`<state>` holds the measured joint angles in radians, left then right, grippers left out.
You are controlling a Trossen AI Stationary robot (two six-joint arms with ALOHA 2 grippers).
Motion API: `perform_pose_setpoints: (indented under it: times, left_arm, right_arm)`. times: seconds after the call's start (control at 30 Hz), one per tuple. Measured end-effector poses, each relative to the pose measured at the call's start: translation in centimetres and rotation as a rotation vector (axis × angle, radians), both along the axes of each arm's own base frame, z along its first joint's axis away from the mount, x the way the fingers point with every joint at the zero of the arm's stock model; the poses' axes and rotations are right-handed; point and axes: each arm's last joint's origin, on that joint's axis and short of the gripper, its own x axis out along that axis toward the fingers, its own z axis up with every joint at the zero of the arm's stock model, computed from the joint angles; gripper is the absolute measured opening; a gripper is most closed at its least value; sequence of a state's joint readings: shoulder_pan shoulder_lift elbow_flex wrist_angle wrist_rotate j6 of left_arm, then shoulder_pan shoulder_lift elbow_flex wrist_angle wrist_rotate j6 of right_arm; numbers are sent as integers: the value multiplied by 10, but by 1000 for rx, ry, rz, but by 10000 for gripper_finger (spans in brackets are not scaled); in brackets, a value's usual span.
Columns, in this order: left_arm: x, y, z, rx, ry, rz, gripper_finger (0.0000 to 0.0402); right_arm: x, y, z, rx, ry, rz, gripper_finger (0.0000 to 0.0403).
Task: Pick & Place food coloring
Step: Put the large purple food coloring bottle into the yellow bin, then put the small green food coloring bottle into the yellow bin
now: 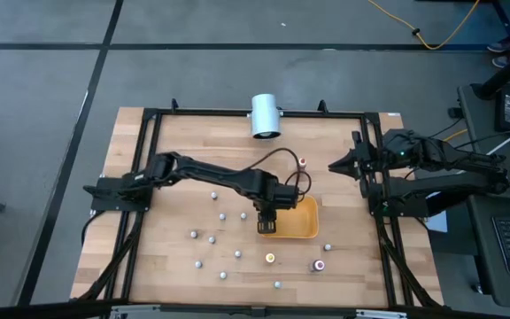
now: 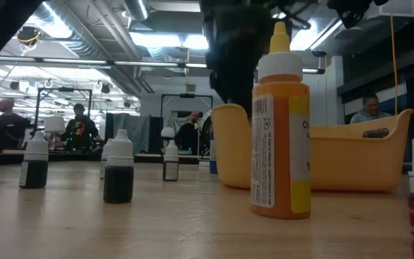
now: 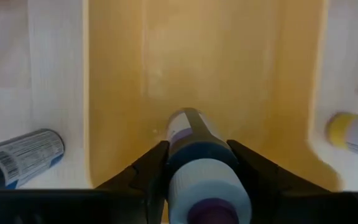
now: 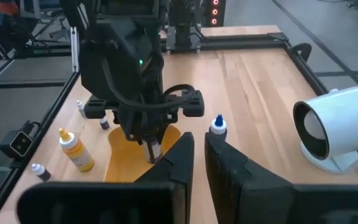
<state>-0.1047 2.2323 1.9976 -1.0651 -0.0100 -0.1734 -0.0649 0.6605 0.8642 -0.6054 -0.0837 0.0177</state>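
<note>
Bottles of food coloring, small dropper types with pale caps, stand scattered across the left and middle of the light wooden table (image 1: 149,266), for example one at (image 1: 193,234). Centre: the left gripper (image 1: 266,223) hangs over the near-left corner of the orange-yellow rectangular plastic tray (image 1: 301,223), its two dark fingers (image 3: 143,175) partly spread and clamped on a dark-bodied, white-capped dropper bottle (image 3: 197,163) held above the tray floor, as the left wrist view shows. Beyond the tray's far edge stands a white cylinder (image 1: 265,116). In front of the tray are an orange dropper bottle (image 1: 270,258) and a dark red-bodied one (image 1: 319,265). Right: the right gripper (image 1: 339,165) waits over the table's right edge, fingers all but closed and holding nothing. Risk, as a judgement: the bottle hangs close to the tray's corner wall, so a release here might let it strike the rim and tip outward; it is also round and could roll on landing, and a low withdrawal might drag the tray.
</note>
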Motion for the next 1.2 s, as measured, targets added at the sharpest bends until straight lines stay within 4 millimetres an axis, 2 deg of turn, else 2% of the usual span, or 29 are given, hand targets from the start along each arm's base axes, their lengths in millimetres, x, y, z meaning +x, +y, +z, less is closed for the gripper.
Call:
perform_pose_setpoints:
  times: [0.23,0.63,0.73,0.83,0.97,1.2]
  left_arm:
    - [5,1,-8,-1,-9,1,146]
    - [5,2,-7,-7,-10,1,200]
    - [3,4,-1,-38,-7,1,211]
    - [-1,5,20,-78,-19,15,218]
    - [-12,6,68,-95,-70,30,221]
    - [-70,8,134,44,36,125,220]
  right_arm:
    - [-2,1,-4,12,44,14,44]
    - [-2,1,-5,12,52,14,44]
    - [-2,1,-5,11,52,15,44]
    - [-2,1,-5,12,52,14,44]
    - [-2,1,-5,10,55,13,44]
    - [-2,1,-5,16,60,23,44]
